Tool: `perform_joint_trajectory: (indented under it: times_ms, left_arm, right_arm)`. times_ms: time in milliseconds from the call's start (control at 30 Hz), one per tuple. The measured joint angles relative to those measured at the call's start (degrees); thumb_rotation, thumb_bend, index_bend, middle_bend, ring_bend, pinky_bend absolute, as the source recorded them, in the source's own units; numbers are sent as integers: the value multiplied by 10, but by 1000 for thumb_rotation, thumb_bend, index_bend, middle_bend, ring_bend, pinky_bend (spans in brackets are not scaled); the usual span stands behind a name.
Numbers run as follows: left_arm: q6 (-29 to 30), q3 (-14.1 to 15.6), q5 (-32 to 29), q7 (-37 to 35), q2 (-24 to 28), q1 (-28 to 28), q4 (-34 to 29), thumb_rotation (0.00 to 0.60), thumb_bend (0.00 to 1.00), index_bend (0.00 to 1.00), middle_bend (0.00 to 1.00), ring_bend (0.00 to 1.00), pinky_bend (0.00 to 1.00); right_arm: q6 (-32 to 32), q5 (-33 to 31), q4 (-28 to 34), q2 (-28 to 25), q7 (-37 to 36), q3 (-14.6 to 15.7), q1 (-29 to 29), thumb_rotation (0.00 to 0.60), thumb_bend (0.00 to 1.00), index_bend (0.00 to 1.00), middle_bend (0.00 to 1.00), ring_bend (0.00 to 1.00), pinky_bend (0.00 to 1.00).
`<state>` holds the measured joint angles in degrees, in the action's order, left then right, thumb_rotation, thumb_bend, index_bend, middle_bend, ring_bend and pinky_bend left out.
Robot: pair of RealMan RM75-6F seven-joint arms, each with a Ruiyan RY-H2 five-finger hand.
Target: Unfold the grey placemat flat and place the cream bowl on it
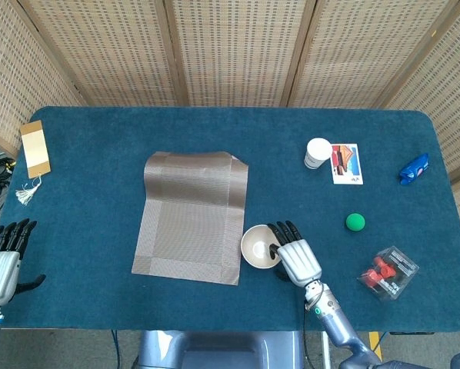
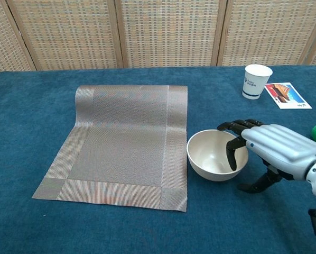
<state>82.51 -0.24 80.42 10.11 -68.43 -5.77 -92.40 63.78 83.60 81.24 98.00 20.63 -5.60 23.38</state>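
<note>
The cream bowl [image 2: 217, 155], just right of the grey placemat [image 2: 123, 142], has the right hand's fingers over its right rim, not yet gripping it; the left hand [image 1: 2, 260] is held empty, fingers apart.

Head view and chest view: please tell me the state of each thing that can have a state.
grey placemat: spread out, far edge still curled.
cream bowl: upright, empty, on the table beside the placemat.
right hand: fingers hooked over the bowl's rim.
left hand: holds nothing, fingers apart.
paper cup: upright.

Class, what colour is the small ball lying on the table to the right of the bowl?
The ball is green, seen best in the head view.
</note>
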Motion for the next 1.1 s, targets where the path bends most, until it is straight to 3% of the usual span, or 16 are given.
perform_joint_trajectory:
  times_ms: [467,900,1100]
  left_arm:
    - [-18,-8,-10,1,-7,-5,9,600,91,0,0,0,0]
    - [-18,-10,-7,1,-7,-4,8,600,91,0,0,0,0]
    - [-17,-11,-7,-2,-6,-3,8,600,91,0,0,0,0]
  right_arm:
    - [14,-9,-25,2,-7,-12,16,600,425,681,213,7,92]
    - [27,-17,-30,-7,-9,-9,16,600,607,705,232,18,105]
    - [37,-18,-38,-5,-7,-15,19,600,605,709,233,24,107]
